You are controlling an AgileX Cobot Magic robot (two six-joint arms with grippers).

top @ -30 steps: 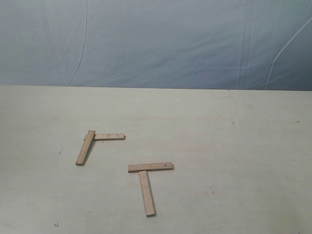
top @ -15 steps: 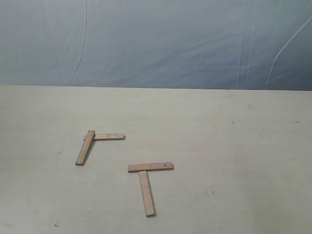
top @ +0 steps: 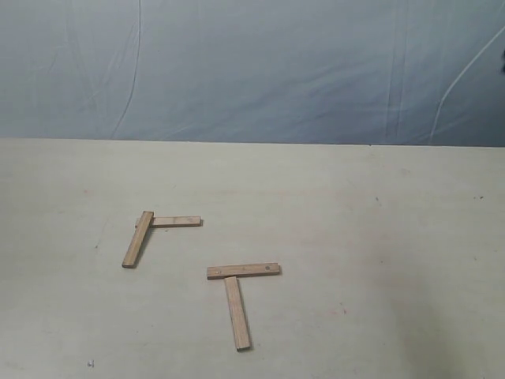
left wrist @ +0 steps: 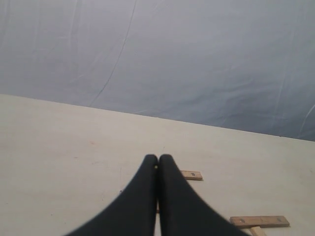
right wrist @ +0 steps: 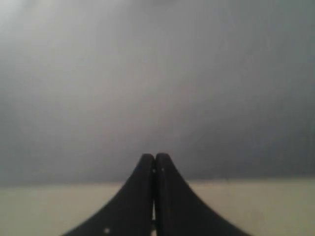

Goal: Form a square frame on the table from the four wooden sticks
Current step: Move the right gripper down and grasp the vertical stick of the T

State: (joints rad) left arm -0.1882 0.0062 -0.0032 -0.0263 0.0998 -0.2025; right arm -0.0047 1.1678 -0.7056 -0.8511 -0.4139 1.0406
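Four wooden sticks lie on the table [top: 379, 260] in two pairs. On the left, a slanted stick [top: 138, 238] touches a level stick [top: 177, 222] at its far end, forming a corner. Nearer the front, a level stick [top: 244, 271] tops an upright one [top: 237, 313] like a T. No square frame exists. Neither arm shows in the exterior view. My left gripper [left wrist: 158, 158] is shut and empty, above the table, with a stick end [left wrist: 192, 175] just beyond it and another stick [left wrist: 259, 221] off to the side. My right gripper [right wrist: 154, 157] is shut and empty; no stick shows there.
A wrinkled blue-grey backdrop [top: 252, 71] hangs behind the table's far edge [top: 252, 143]. A tiny speck [top: 91, 364] sits near the front left. The right wrist view is blurred, showing only table and backdrop.
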